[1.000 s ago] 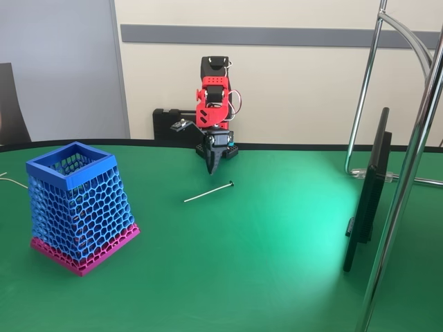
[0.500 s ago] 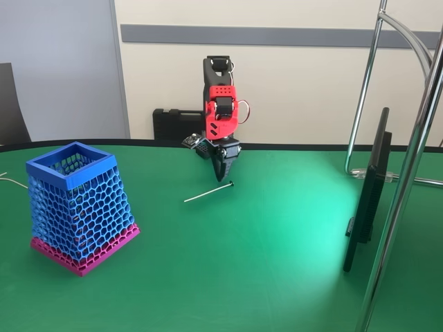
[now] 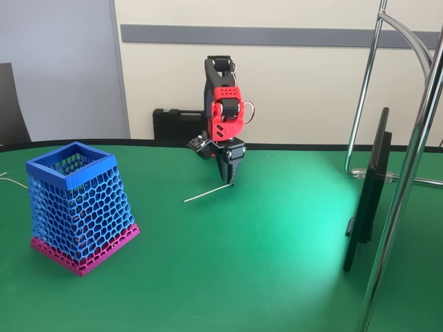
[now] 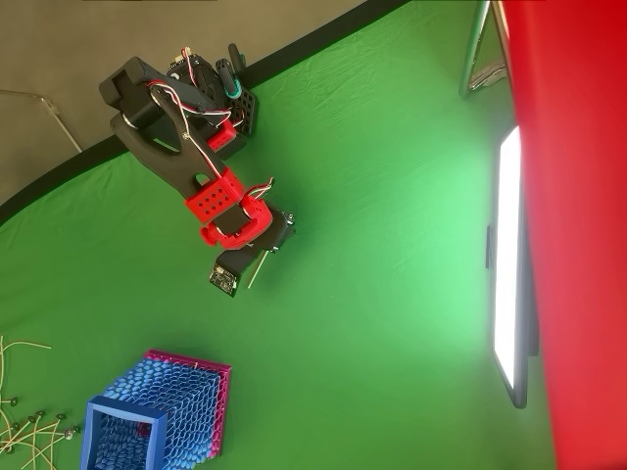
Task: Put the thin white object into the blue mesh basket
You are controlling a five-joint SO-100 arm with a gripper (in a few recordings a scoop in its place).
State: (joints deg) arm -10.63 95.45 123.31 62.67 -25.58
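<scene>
Red-and-black arm (image 3: 225, 114) reared upright, wrist bent down, gripper (image 3: 230, 181) pointing straight at the table, tips just above it, jaws narrow, nearly together.

Looks like an office or meeting room turned robot test space: large curved table (image 3: 263, 263) covered in green felt-like cloth, plain cream wall with a grey rail (image 3: 277, 34), grey partition panel (image 3: 55, 69) at left, dark chair back (image 3: 12, 104) at the edge, chrome tubular stand (image 3: 405, 180) and a flat monitor (image 3: 368, 190) seen edge-on at right, black case (image 3: 176, 124) against the wall
</scene>
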